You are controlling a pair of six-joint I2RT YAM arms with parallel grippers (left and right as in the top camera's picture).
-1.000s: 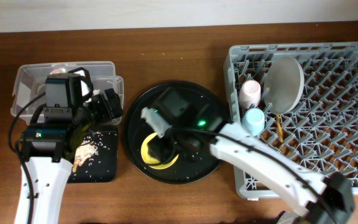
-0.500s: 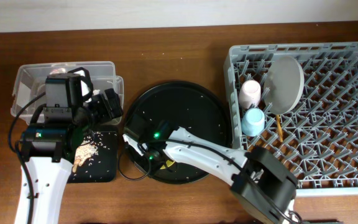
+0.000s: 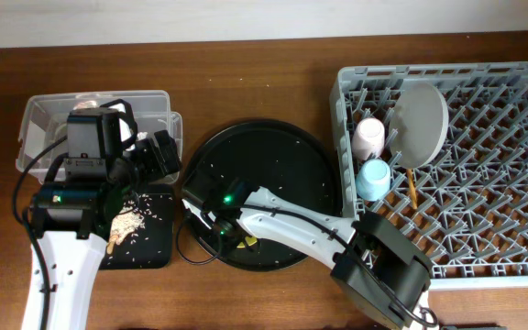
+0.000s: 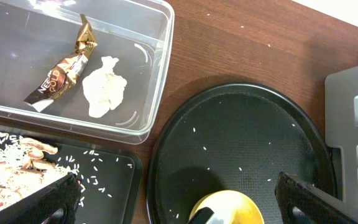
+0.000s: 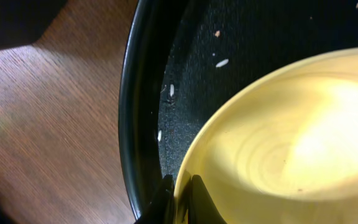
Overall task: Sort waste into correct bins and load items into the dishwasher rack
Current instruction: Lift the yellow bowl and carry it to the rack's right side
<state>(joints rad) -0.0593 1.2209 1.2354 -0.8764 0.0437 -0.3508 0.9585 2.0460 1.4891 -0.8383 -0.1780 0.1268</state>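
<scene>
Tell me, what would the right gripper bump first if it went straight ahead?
The yellow bowl: its rim sits between the fingers of the right gripper. Just beyond lies the round black tray, though depth is unclear.

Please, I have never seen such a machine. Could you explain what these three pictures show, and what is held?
Two robot arms, left and right, stand at a wooden table. One picture looks down from above; the other two come from a small camera on each wrist. The rack on the right holds a pink cup, a blue cup, a grey plate and chopsticks. On the left, a clear tub holds a wrapper and a paper ball; a black tray beside it holds food scraps. The left gripper hangs open and empty. The right gripper pinches the rim of a yellow bowl at the edge of the round black tray.
</scene>
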